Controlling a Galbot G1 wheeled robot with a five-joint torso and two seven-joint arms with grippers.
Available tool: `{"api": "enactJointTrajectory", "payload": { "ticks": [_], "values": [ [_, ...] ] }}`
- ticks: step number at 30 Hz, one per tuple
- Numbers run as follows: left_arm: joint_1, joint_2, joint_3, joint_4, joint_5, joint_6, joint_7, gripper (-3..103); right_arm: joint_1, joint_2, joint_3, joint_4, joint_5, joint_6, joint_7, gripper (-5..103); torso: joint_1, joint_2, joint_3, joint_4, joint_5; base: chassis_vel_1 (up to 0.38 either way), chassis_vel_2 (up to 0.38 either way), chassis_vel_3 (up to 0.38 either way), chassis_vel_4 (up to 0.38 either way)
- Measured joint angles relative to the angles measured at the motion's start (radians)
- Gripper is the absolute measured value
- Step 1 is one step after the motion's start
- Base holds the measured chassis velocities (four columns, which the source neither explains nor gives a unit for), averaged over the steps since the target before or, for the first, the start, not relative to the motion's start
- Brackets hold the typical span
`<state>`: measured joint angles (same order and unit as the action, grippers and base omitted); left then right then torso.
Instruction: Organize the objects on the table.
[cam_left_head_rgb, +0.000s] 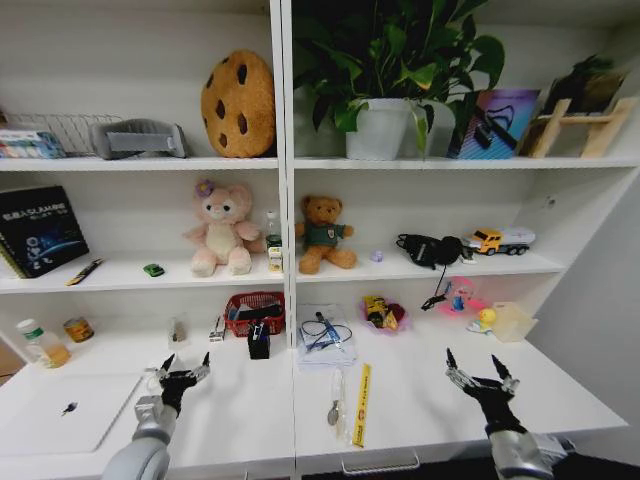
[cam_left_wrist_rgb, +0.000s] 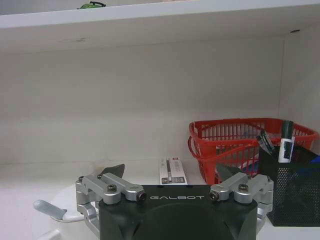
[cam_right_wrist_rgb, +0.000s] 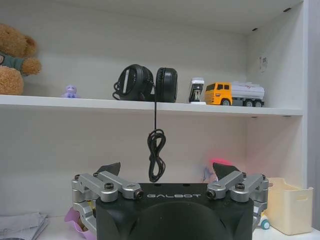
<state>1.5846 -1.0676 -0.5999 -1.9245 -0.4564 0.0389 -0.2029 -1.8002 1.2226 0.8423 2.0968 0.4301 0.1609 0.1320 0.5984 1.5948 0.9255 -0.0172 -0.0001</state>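
Both sets of fingers are spread wide w/ nothing held: left gripper (cam_left_head_rgb: 185, 366) hovers over the bench (cam_left_head_rgb: 240, 410) just right of the silver laptop (cam_left_head_rgb: 70, 410), w/ a red basket (cam_left_wrist_rgb: 240, 137) and a black mesh pen cup (cam_left_wrist_rgb: 295, 185) ahead, & right gripper (cam_left_head_rgb: 472, 368) hangs over the bench's bare right end, facing black headphones (cam_right_wrist_rgb: 147, 85) and an orange toy truck (cam_right_wrist_rgb: 235, 94) on the shelf above. Between the arms, a yellow ruler (cam_left_head_rgb: 362, 402) lies on the bench; the clear bottle (cam_left_head_rgb: 42, 342) stands at far left behind the laptop, and the green toy car (cam_left_head_rgb: 153, 269) sits on the shelf above.
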Motion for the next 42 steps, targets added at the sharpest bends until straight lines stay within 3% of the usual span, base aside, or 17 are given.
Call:
{"api": "enactJointTrajectory", "payload": {
  "ticks": [5, 13, 42],
  "values": [
    [0.010, 0.011, -0.012, -0.039, -0.007, 0.017, 0.003, 100, 0.020, -0.006, -0.023, -0.002, -0.005, -0.008, 0.007, 100, 0.000, 0.000, 0.000, -0.0001, 0.0002, 0.000, 0.000, 0.000, 0.000],
    [0.011, 0.042, -0.041, -0.127, -0.032, 0.052, -0.065, 100, 0.045, -0.020, -0.038, 0.001, -0.005, -0.024, 0.018, 100, 0.000, 0.000, 0.000, -0.0002, 0.0003, 0.000, 0.000, 0.000, 0.000],
    [0.004, 0.049, -0.044, -0.132, -0.039, 0.076, -0.076, 100, 0.050, -0.013, -0.051, 0.004, 0.005, -0.031, 0.037, 100, 0.000, 0.000, 0.000, -0.0004, 0.0001, 0.000, 0.000, 0.000, 0.000]
  ]
}}
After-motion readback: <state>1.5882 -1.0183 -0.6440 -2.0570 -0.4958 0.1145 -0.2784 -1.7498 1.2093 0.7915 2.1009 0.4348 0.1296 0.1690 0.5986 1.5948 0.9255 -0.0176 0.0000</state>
